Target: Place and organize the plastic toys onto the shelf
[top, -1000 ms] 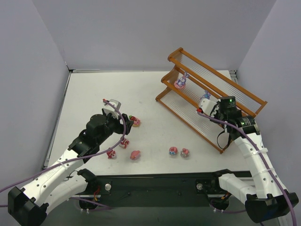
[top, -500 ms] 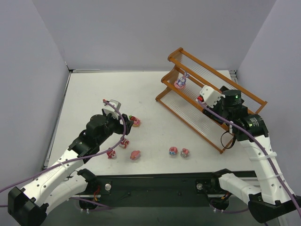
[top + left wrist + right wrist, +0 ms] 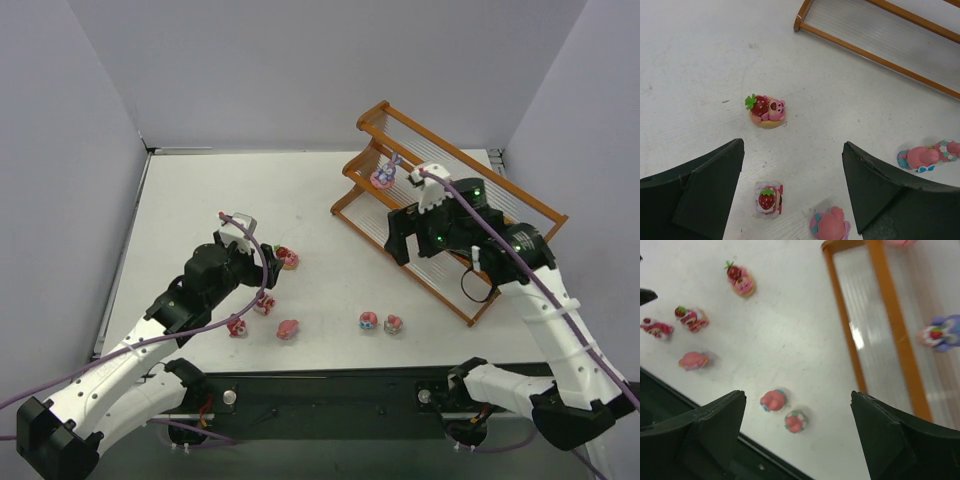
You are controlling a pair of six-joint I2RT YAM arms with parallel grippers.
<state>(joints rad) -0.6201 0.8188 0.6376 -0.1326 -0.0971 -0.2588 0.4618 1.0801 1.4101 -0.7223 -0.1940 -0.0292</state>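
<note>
The shelf (image 3: 455, 205) is an orange-brown stepped rack at the back right. A pink bunny-eared toy (image 3: 384, 175) stands on it, and in the right wrist view a blue-purple toy (image 3: 940, 335) sits on its pale rods (image 3: 875, 340). My right gripper (image 3: 799, 395) hangs open and empty above the table beside the shelf's front rail (image 3: 400, 240), over two round pink toys (image 3: 772, 400) (image 3: 795, 421). My left gripper (image 3: 793, 150) is open and empty above a strawberry toy (image 3: 767, 199) and a pink toy (image 3: 830, 225). A strawberry bear toy (image 3: 767, 108) lies just beyond its fingers.
Several toys lie loose on the white table: the bear (image 3: 288, 258), three near the front (image 3: 265, 303) (image 3: 237, 325) (image 3: 288, 328), and a pair (image 3: 368, 321) (image 3: 393, 323) to the right. The black base bar (image 3: 330, 390) runs along the near edge. Grey walls enclose the table.
My right gripper opened, left the blue-purple toy on the shelf, then lifted and swung left off the shelf. My left gripper's jaws opened wider; that arm stayed put.
</note>
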